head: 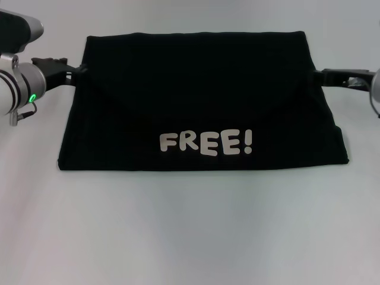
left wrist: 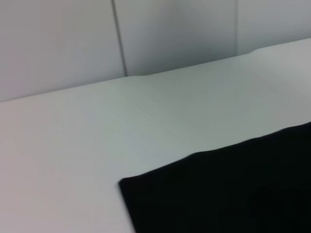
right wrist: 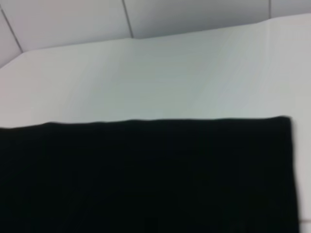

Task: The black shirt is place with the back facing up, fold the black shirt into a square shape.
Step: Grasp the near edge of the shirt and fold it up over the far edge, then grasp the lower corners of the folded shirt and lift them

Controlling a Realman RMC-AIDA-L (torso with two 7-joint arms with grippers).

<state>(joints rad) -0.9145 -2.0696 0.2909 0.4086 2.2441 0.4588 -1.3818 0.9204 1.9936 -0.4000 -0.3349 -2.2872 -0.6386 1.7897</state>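
Observation:
The black shirt (head: 202,98) lies folded in a broad flat shape in the middle of the white table (head: 190,231). White letters "FREE!" (head: 206,143) show near its front edge. My left gripper (head: 76,72) is at the shirt's far left edge, low over the table. My right gripper (head: 325,75) is at the shirt's far right edge. The left wrist view shows one corner of the shirt (left wrist: 228,194). The right wrist view shows a straight edge of the shirt (right wrist: 146,174) and a corner.
The white table extends around the shirt on all sides, with a wide bare strip in front. A pale panelled wall (left wrist: 116,34) stands beyond the table's far edge in both wrist views.

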